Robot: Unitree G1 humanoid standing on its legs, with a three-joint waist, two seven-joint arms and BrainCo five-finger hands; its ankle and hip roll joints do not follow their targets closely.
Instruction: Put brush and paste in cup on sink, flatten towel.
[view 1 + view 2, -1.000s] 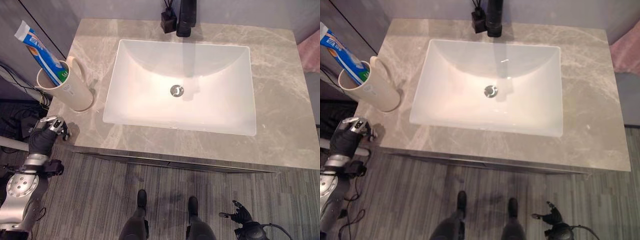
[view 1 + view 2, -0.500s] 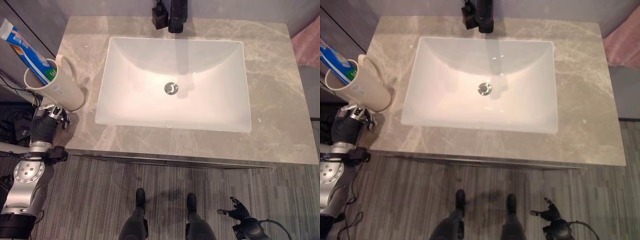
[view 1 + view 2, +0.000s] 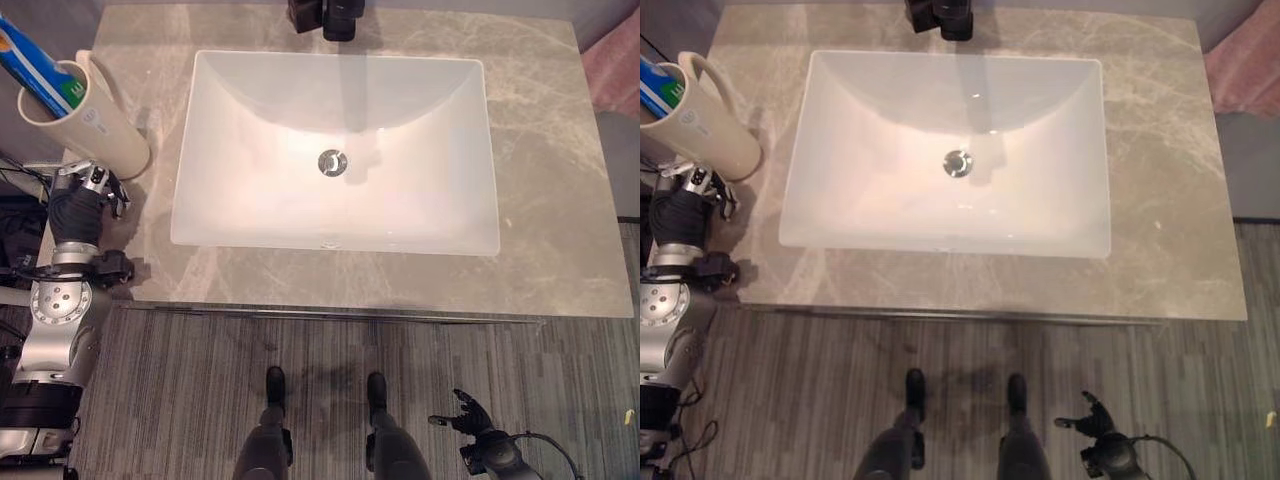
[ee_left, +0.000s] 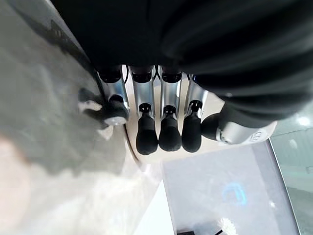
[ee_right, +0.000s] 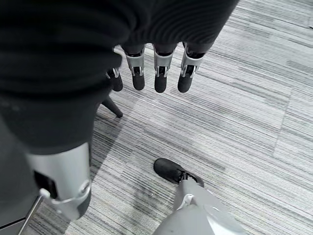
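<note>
One cream cup (image 3: pixel 85 115) stands at the left end of the grey marble bench (image 3: pixel 560 200), just left of the white sink basin (image 3: pixel 335 150). It has a looped handle on the side facing the basin. A blue and white tube of paste (image 3: pixel 35 70) pokes up out of it, leaning away toward the far left. I cannot make out a brush in the cup from where I stand.

Just in front of the cup, at the left edge of the bench, is the left hand (image 3: pixel 88 185), with the silver arm rising to it from the floor below. Its fingers (image 4: pixel 167 132) reach toward the base of the cup, curled in and nearly closed, holding nothing; whether the tips touch the cup I cannot tell.

Low down by the grey striped carpet (image 5: pixel 234 112), well apart from the bench, is the right hand (image 3: pixel 462 412). Its fingers (image 5: pixel 161 73) are loose and empty.

At the back of the basin a black tap (image 3: pixel 340 15) stands with a small black holder (image 3: pixel 305 12) beside it. A pink towel (image 3: pixel 1245 60) shows at the far right, just past the end of the bench
</note>
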